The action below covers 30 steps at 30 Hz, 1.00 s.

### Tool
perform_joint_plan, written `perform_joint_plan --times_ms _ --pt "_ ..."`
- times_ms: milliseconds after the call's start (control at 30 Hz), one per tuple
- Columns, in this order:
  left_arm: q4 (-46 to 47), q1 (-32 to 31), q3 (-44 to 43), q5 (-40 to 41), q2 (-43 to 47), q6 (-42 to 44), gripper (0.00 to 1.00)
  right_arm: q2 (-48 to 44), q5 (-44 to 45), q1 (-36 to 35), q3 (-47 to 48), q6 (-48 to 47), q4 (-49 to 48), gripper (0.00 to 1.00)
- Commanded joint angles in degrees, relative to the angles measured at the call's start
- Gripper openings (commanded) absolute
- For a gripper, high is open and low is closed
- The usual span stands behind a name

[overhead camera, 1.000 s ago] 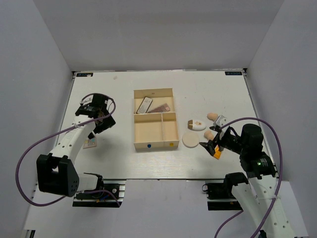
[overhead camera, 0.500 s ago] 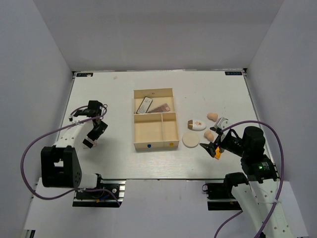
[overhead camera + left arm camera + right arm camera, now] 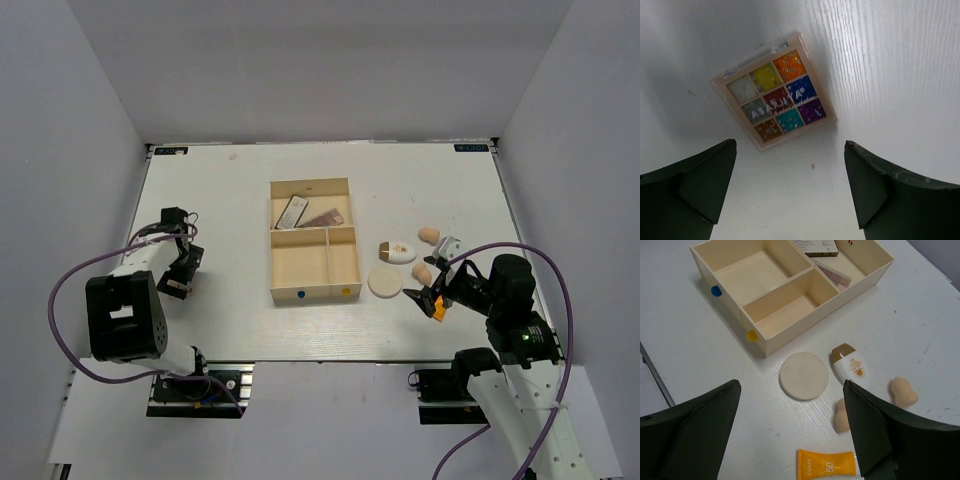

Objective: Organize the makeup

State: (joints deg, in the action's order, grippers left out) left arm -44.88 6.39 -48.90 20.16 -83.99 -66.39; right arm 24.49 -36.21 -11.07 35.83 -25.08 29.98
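The multicoloured palette (image 3: 774, 92) lies flat on the table at the left. My left gripper (image 3: 790, 145) hovers just short of it, open and holding nothing; from above this gripper (image 3: 183, 268) hides most of the palette. My right gripper (image 3: 791, 383) stands open over the round cream puff (image 3: 804, 376). Around it lie the white oval bottle (image 3: 852, 367), two peach sponges (image 3: 904, 391) (image 3: 842, 416) and the orange tube (image 3: 826, 469). Two more palettes (image 3: 291, 212) (image 3: 325, 218) rest in the tray's back compartment.
The cream three-compartment tray (image 3: 272, 262) stands mid-table; its two front compartments hold nothing. White walls enclose the table on three sides. Purple cables loop beside both arms.
My left arm has folded back and down toward the table's left side, bringing its open gripper over the multicoloured palette. The right arm has barely shifted.
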Motion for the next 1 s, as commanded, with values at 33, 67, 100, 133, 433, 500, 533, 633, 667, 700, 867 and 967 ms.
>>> perform_joint_plan --times_ms 33,67,100,133,433,500,533,633,667,700,867,967 --pt "3.22 2.39 -0.84 -0.21 -1.53 -2.42 0.98 0.21 -0.44 -0.36 0.73 0.38 -1.41 0.89" --pt "4.79 2.40 -0.41 -0.21 -1.53 -2.34 0.98 0.29 -0.44 -0.18 0.73 0.30 -1.33 0.89" --pt "5.24 3.00 -0.05 -0.47 -1.79 -2.43 0.98 0.29 -0.44 -0.44 0.64 0.38 -1.32 0.89" --pt "5.51 3.62 -0.14 -0.65 -3.01 -2.43 0.98 0.38 -0.44 -0.36 0.64 0.30 -1.32 0.89" --pt "7.01 6.08 -2.95 -1.53 -7.68 -3.04 0.98 1.44 -0.44 -0.27 0.55 0.30 -1.41 0.88" --pt "5.69 6.09 -4.00 -1.44 -10.05 -3.48 0.98 1.61 -0.36 -0.27 0.55 0.38 -1.41 0.88" --pt "3.94 6.61 -5.22 -1.01 -10.93 -3.57 0.98 1.70 -0.18 -0.44 0.47 0.30 -1.59 0.88" --pt "2.87 7.22 -5.85 -0.39 -13.22 -4.27 0.94 1.96 -0.18 -0.44 0.46 0.38 -1.85 0.88" --pt "3.39 7.23 -4.98 -0.39 -12.96 -4.10 0.90 2.23 -0.18 -0.44 0.55 0.38 -1.85 0.88" --pt "4.18 7.23 -4.28 -0.74 -12.70 -4.10 0.86 2.14 -0.09 -0.44 0.47 0.38 -1.85 0.88" --pt "8.40 7.23 -1.63 -4.94 -10.24 -1.91 0.50 2.23 -0.18 -0.44 0.29 0.56 -1.85 0.88" --pt "10.51 5.83 -2.59 -10.29 -7.69 2.90 0.32 2.23 -0.09 -0.53 0.20 0.65 -1.85 0.88"
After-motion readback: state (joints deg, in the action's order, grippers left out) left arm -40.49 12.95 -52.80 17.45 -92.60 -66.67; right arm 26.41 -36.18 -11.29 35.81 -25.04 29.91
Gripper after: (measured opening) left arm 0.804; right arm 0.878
